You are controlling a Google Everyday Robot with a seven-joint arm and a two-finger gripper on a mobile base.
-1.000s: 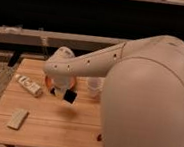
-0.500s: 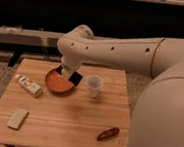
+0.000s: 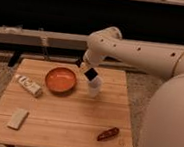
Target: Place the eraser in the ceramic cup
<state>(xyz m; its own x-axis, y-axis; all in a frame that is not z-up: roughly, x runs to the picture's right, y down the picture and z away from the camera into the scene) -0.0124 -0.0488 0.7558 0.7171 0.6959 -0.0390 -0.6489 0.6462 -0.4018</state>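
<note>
The eraser (image 3: 91, 74) is a small black block held in my gripper (image 3: 89, 70), which is shut on it. It hangs well above the height of the ceramic cup (image 3: 93, 88). The cup is small, white and upright, and stands on the wooden table (image 3: 70, 116) just right of the orange bowl. My arm reaches in from the right, and its wrist bends down over the cup.
A wide orange bowl (image 3: 61, 80) sits left of the cup. A long white printed packet (image 3: 29, 85) lies at the left. A flat tan block (image 3: 18, 118) lies at the front left. A reddish-brown object (image 3: 108, 134) lies at the front right.
The gripper has carried the eraser to the right, from over the orange bowl to well above the height of the white cup. The arm has swung out of the foreground.
</note>
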